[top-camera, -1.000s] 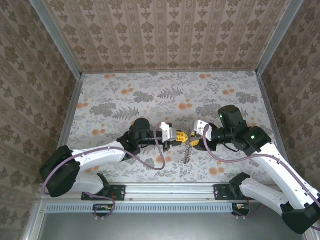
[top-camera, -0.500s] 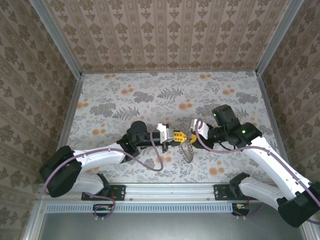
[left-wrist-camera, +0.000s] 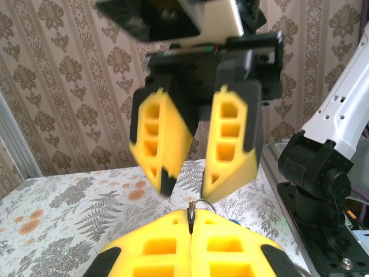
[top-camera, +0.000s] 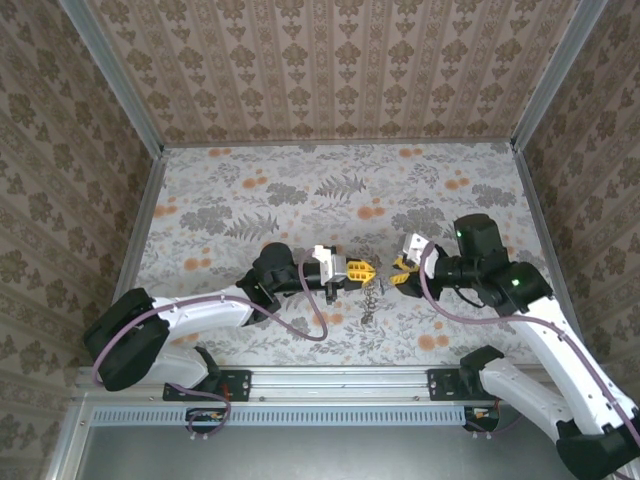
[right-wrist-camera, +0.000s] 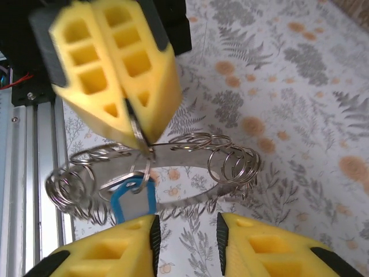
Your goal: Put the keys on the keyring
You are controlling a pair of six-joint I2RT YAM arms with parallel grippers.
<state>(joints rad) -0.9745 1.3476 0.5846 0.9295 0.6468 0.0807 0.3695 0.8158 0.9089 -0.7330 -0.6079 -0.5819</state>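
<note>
With your left gripper [top-camera: 365,268] pinched shut on the coiled band, which dangles from it over the table [top-camera: 250,190], bring your part-open right gripper [top-camera: 400,273] in level and close on one loop only, without twisting the band.

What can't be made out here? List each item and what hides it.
Top view: dangling grey coiled band, too small to count coils.
Left wrist view: band mostly hidden below yellow left gripper.
Right wrist view: small blue loop, lower end behind yellow right gripper.
</note>
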